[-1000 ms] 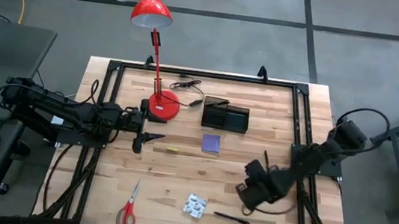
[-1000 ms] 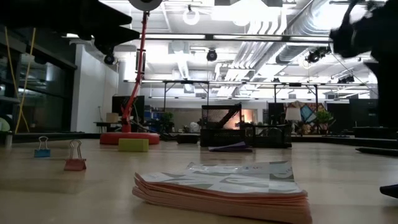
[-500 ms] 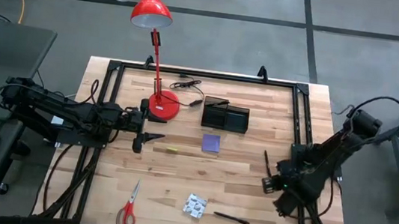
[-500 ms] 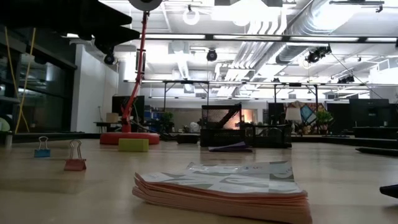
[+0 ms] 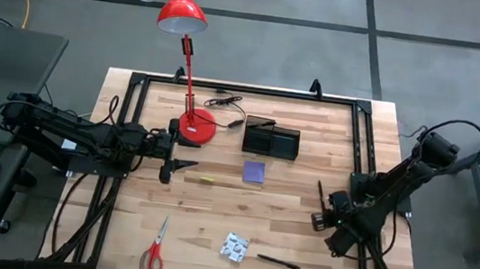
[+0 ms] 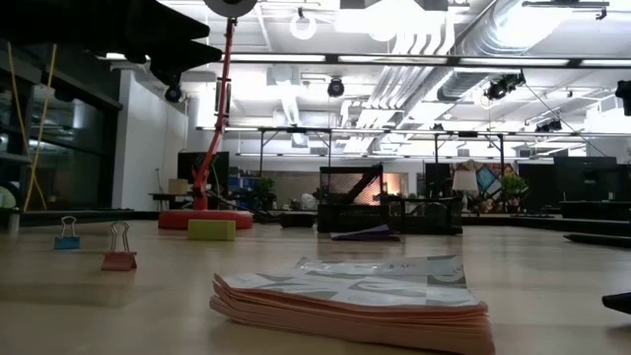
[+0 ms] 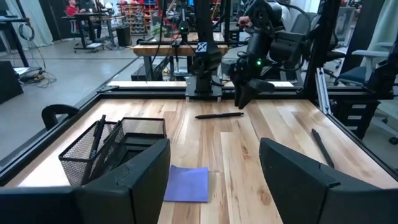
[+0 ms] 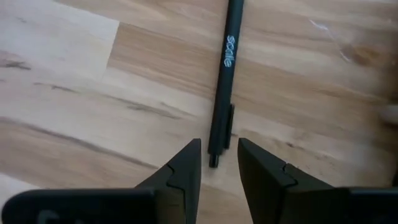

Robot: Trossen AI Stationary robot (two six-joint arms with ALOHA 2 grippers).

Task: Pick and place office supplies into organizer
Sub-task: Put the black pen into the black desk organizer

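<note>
Lining up a pick on a black pen lying near the right edge of the surface, well apart from the organizer sitting toward the far edge. Hovering the right claw over the pen's end, fingers narrowly parted and straddling it, gripping nothing yet. Probably not touching the wood, though height being hard to judge from the wrist view. Waiting with the left claw near the left edge beside the red lamp base, partly open and empty. Next calling for a short descent, clenching on the barrel, lifting, then carrying toward the organizer. Leaving a second pen, scissors, patterned packet and purple notepad still out.
</note>
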